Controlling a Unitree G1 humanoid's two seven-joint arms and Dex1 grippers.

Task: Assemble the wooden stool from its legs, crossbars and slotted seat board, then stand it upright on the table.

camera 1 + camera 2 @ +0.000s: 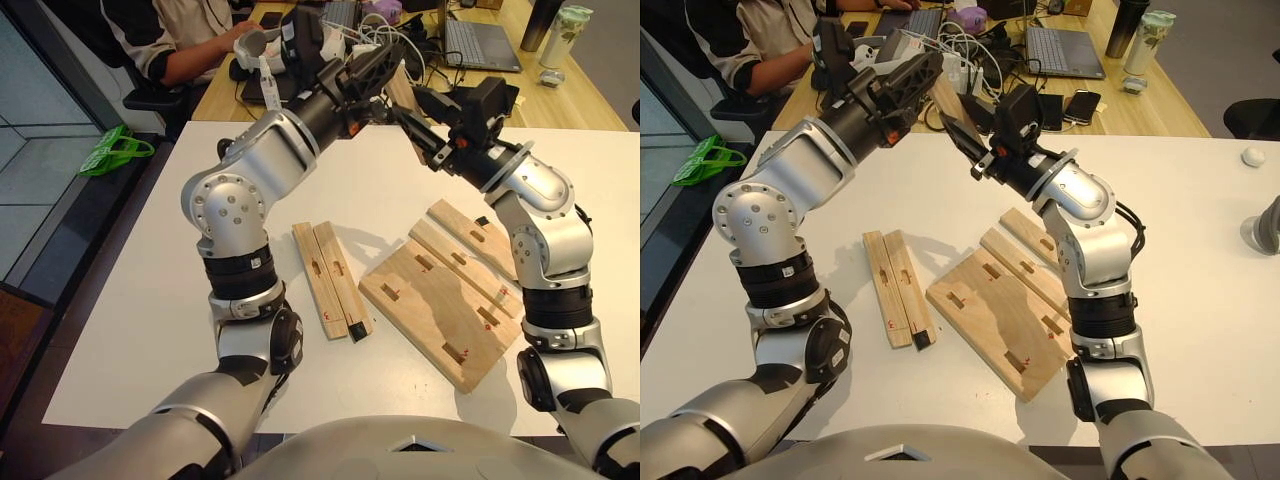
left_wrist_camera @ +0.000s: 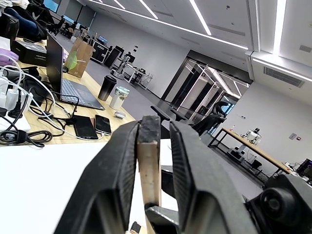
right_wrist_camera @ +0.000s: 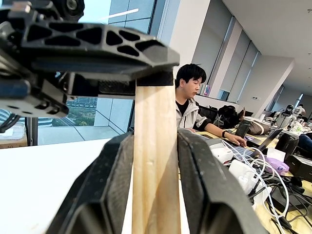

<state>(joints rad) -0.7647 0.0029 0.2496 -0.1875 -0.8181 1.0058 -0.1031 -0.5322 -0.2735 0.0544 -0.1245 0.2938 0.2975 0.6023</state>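
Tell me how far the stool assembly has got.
Nothing looks joined yet. In hand: left claw and right claw are both shut on one pale wooden strip above the white table. Still to do: everything; the slotted wooden seat board, two slotted strips beside it and another pair of strips lie loose.

Wooden piece (image 3: 155,105) is clamped in both my left tool (image 2: 148,124) and right tool (image 3: 155,140). From the head cams the fingers cover most of it, so I can't tell leg from crossbar. Right wrist cam: top end goes behind the left tool, bottom end is cut by the frame edge. Below the right tool, my arm covers part of two slats (image 1: 468,238) on the tabletop (image 1: 150,280). Dark bit (image 1: 357,333) by the paired slats (image 1: 330,275) is too small to ID.
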